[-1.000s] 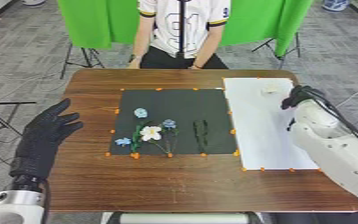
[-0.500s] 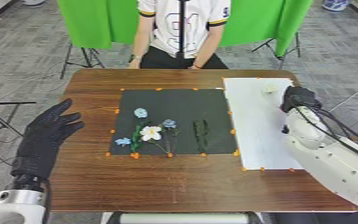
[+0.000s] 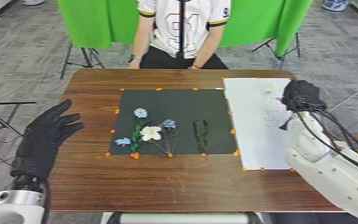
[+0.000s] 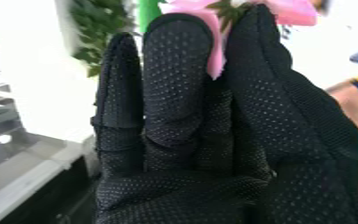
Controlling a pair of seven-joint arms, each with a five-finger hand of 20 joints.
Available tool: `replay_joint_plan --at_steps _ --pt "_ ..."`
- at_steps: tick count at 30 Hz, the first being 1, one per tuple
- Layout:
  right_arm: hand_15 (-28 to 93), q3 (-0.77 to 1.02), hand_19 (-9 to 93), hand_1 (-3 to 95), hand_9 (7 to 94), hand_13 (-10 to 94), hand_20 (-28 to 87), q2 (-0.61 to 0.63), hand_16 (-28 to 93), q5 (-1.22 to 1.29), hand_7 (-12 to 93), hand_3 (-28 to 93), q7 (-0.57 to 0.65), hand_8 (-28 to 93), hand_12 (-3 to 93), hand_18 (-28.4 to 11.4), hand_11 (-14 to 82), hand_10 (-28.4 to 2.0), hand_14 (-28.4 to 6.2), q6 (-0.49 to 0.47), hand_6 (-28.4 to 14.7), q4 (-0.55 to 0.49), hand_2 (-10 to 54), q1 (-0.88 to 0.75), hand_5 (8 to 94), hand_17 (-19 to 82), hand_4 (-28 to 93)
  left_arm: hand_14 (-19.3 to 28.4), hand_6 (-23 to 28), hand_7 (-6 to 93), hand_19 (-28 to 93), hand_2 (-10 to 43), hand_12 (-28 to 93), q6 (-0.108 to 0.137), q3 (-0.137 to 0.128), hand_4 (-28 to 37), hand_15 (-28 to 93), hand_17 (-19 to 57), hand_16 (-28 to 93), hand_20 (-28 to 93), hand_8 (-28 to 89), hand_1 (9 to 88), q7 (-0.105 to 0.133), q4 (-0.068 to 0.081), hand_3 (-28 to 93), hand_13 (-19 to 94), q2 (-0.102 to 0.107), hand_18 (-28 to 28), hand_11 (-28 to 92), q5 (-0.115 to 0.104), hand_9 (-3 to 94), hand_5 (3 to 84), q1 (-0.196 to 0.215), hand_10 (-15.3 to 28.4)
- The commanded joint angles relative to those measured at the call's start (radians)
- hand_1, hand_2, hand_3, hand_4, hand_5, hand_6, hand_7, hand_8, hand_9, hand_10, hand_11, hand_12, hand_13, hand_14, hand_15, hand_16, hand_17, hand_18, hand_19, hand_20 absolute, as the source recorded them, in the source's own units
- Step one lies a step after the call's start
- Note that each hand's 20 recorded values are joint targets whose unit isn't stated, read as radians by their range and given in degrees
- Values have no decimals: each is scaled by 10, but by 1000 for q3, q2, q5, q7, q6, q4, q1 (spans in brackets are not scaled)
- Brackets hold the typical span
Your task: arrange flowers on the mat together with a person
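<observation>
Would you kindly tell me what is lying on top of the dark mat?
The dark mat bears a white flower, three blue flowers and some green stems. Whatever their petals and leaves cover cannot be seen.

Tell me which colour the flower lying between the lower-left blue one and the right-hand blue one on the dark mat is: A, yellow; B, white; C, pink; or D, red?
B: in the head view, the white flower lies on the dark mat between the lower-left blue flower and the right-hand blue flower.
</observation>
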Motion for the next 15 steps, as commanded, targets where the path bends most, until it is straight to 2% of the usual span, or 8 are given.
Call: replay_joint_plan --at_steps 1,8,15 --pt "508 -105 879 609 934 816 -38 -37 280 14 280 620 -72 11 368 -129 115 -28 -7 27 60 -136 -95 148 809 434 -283 254 74 182 542 48 91 -10 2 -268 631 -83 -131 81 -122 248 -35 -2 803 229 -10 225 346 14 317 338 -6 190" --pt "514 -252 886 602 934 814 -33 -145 277 38 279 634 -115 18 371 -132 116 -30 -9 19 56 -161 -95 263 808 430 -283 254 74 182 543 49 91 -14 5 -268 631 -83 -131 81 -122 249 -57 3 803 229 -13 225 346 20 318 338 -30 190" --pt "520 -359 891 598 931 813 -30 -193 276 36 279 644 -144 22 379 -136 121 -30 -10 -22 53 -152 -95 286 802 426 -283 254 74 183 543 49 91 -14 3 -268 631 -83 -131 81 -122 248 -47 2 803 229 -11 226 347 13 318 339 -18 190"
